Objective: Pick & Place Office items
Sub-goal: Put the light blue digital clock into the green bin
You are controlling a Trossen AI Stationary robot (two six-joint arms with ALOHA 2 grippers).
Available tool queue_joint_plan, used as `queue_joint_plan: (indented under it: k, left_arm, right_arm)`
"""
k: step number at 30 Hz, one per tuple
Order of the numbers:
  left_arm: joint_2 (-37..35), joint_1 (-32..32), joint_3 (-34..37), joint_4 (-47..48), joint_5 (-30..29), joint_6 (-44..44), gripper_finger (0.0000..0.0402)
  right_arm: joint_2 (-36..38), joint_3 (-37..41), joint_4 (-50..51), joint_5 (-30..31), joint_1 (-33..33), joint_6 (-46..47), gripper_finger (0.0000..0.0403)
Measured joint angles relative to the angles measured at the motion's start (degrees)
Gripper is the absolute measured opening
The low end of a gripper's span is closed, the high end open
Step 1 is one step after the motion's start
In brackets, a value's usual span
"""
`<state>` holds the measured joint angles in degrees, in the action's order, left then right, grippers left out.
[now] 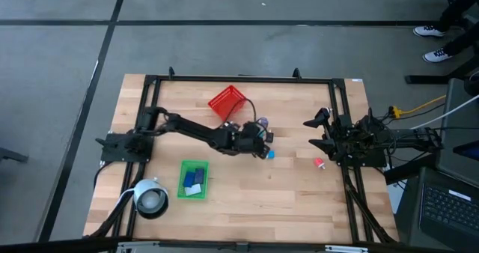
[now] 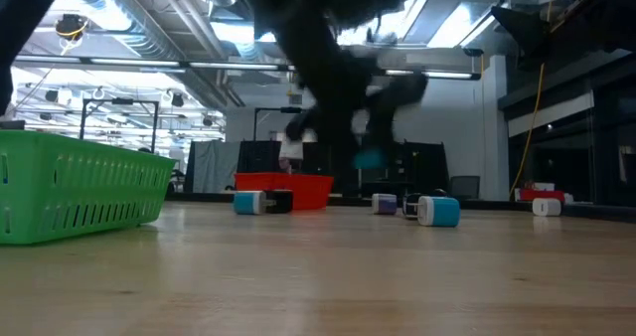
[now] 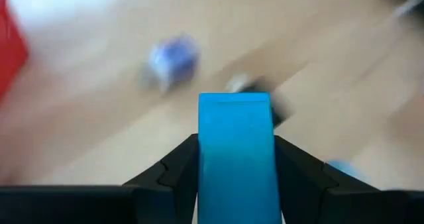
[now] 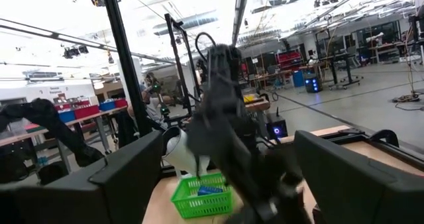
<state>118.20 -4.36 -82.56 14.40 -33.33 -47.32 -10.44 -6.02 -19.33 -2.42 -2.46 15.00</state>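
Near the middle of the worktop (image 1: 247, 186), your left end effector (image 1: 263, 150) holds a blue block (image 3: 235, 154) upright between its fingers above the surface, and the green tray (image 1: 194, 180) lies toward the left arm's base.

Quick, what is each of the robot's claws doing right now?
Left gripper: closed on a blue block, above the table's middle.
Right gripper: parked at the table's right edge, open, holding nothing.

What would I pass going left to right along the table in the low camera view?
Green tray → red mesh basket → small purple piece → white-and-blue cylinder → small white piece.
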Motion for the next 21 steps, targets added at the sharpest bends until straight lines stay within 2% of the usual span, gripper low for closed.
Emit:
queue_joint_plan:
  k: [5, 9, 14, 17, 21]
  left_arm:
    - [-6.4, -3.5, 0.0, -1.9, 0.2, 7.2, 0.0151]
    - [-11.1, -7.8, 0.0, 0.8, 6.5, 10.0, 0.0151]
    - [-13.1, -15.0, -0.1, 2.6, 12.9, 8.6, 0.0151]
    - [-12.5, -19.8, -0.1, 3.5, 12.7, 6.6, 0.0151]
    - [-11.5, -25.0, 0.0, 8.0, 8.0, 0.3, 0.0151]
  right_arm:
    - [0.0, 0.0, 0.1, -0.4, 0.0, 0.7, 0.0345]
    - [0.0, 0.0, 0.5, -0.8, 0.0, 1.1, 0.0345]
    - [0.0, 0.0, 0.6, -1.1, 0.0, 1.5, 0.0345]
    - [0.0, 0.0, 0.5, -1.1, 0.0, 1.6, 0.0345]
    - [0.0, 0.0, 0.5, -1.1, 0.0, 2.3, 0.0345]
